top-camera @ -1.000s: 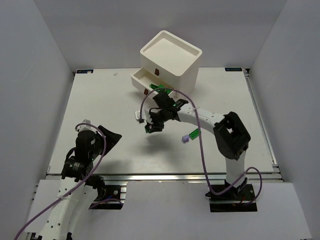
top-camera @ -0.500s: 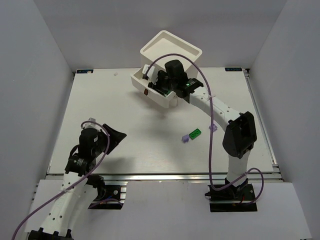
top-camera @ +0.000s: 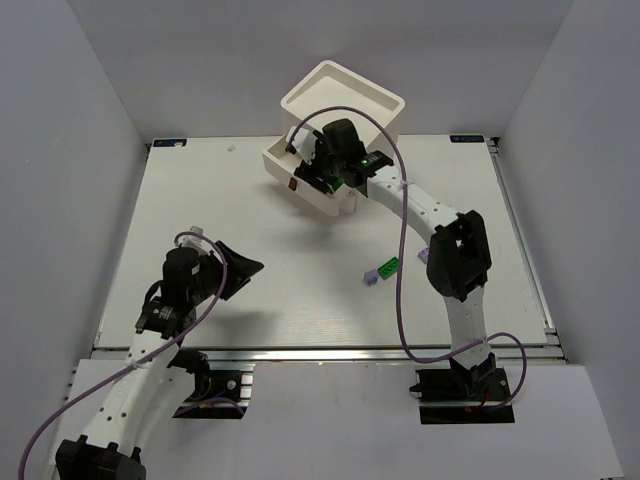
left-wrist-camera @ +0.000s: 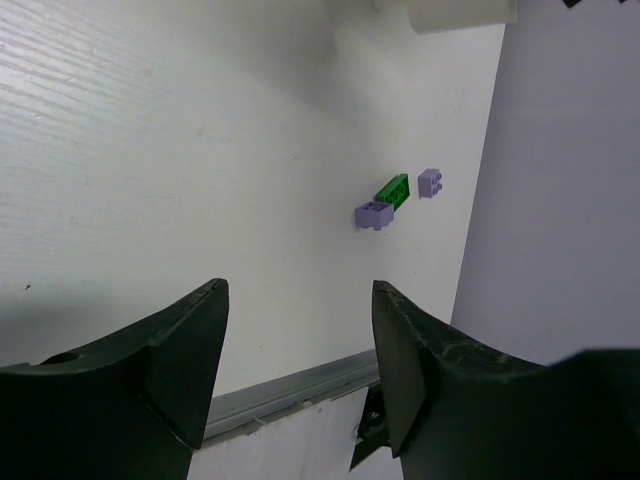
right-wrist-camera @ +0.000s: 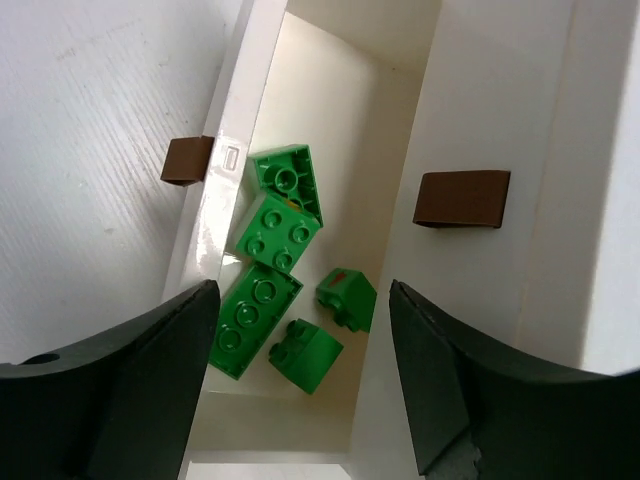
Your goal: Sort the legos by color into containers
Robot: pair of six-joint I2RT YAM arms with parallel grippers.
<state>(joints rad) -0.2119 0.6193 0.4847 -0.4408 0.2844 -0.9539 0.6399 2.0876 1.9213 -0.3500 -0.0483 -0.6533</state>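
A white counter (top-camera: 200,200) is seen from above, with two robot arms fixed at its near edge.

Nearest, on the left side, the left gripper (top-camera: 240,268) is above the counter. Its two dark fingers (left-wrist-camera: 180,350) are spread apart with nothing between them.

Further in, right of centre, three loose legos lie on the counter. A lavender brick (left-wrist-camera: 374,215) sits against or just beside a green brick (left-wrist-camera: 392,189). A second lavender brick (left-wrist-camera: 431,182) lies close by on the far side of the green one, with a small gap between them. All three are well apart from the left gripper.

At the far edge of the counter stands a white cube-shaped cabinet (top-camera: 340,100) with a recessed top. The right arm (top-camera: 440,215) extends across the counter to it. The right gripper (right-wrist-camera: 302,300) is above an open drawer (right-wrist-camera: 330,110), fingers wide apart and gripping nothing.

Inside that drawer lie five green legos (right-wrist-camera: 278,232), clustered near its front wall, some touching one another. A small dark brown pull (right-wrist-camera: 188,160) sticks out from the drawer's front. A second pull (right-wrist-camera: 462,197) shows on another drawer front beside it.
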